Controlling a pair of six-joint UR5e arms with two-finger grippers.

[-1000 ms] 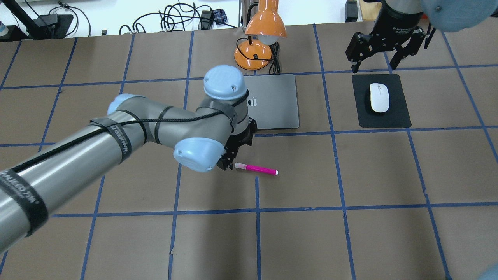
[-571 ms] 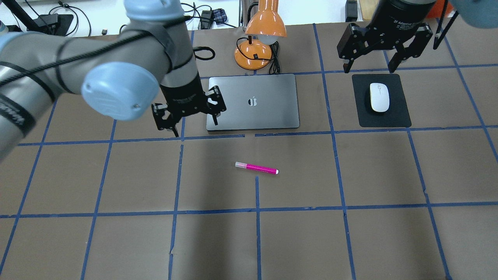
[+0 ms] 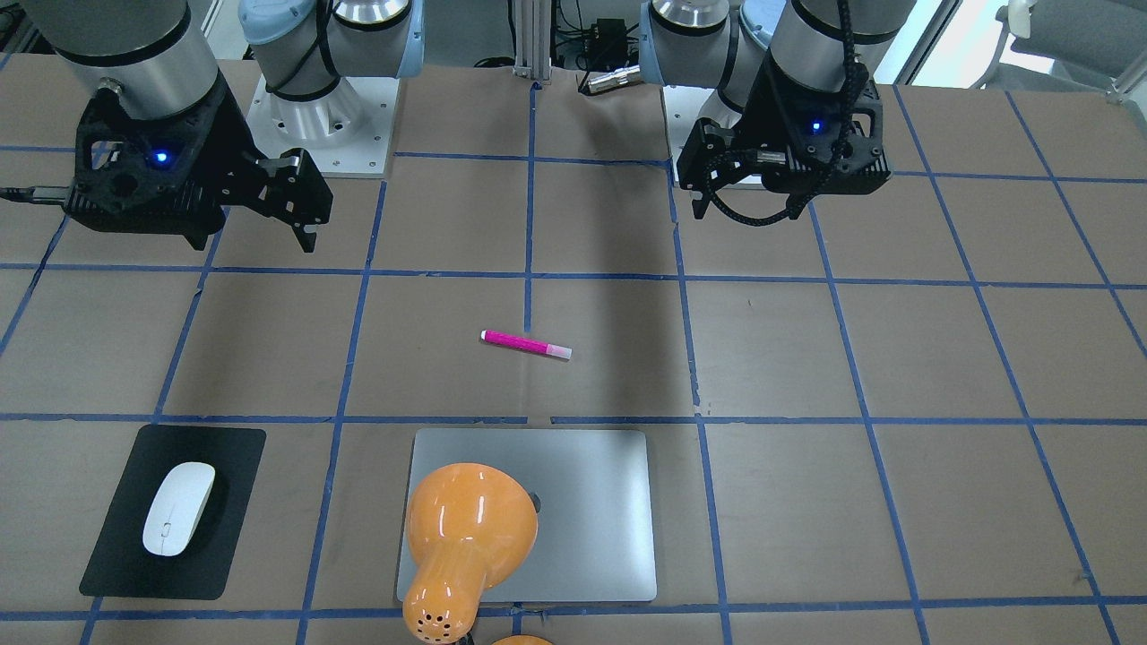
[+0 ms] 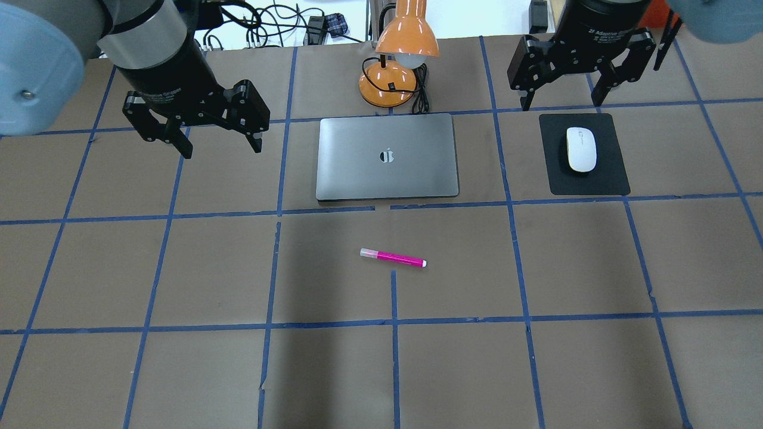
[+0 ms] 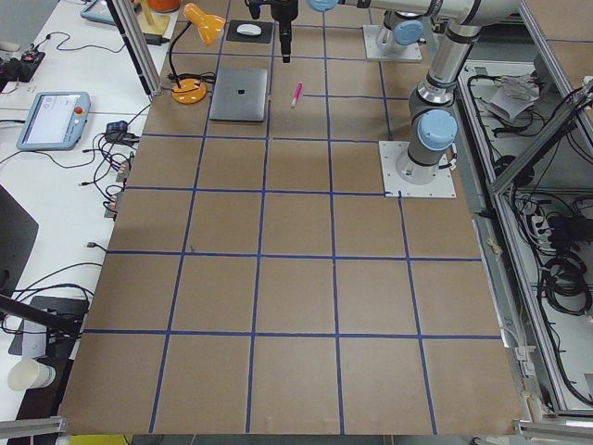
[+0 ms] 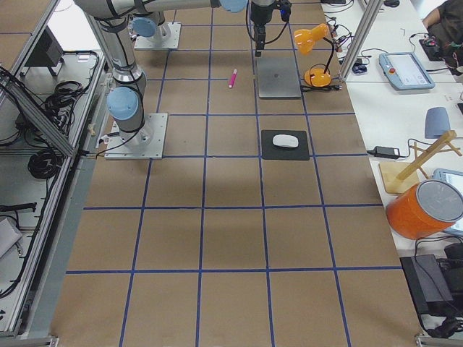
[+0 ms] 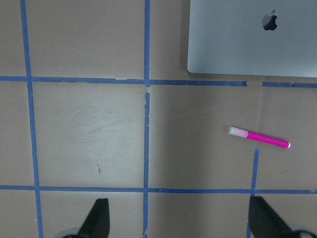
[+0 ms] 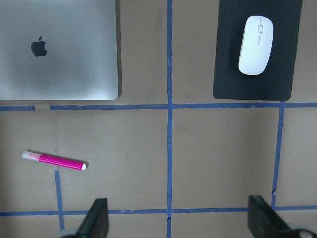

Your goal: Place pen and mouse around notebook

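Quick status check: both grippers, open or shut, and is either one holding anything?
Left gripper: open, holding nothing.
Right gripper: open, holding nothing.

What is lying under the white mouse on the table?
The mouse rests on a thin black mat, which lies flat on the brown table. The part of the mat beneath the mouse is covered and cannot be seen.
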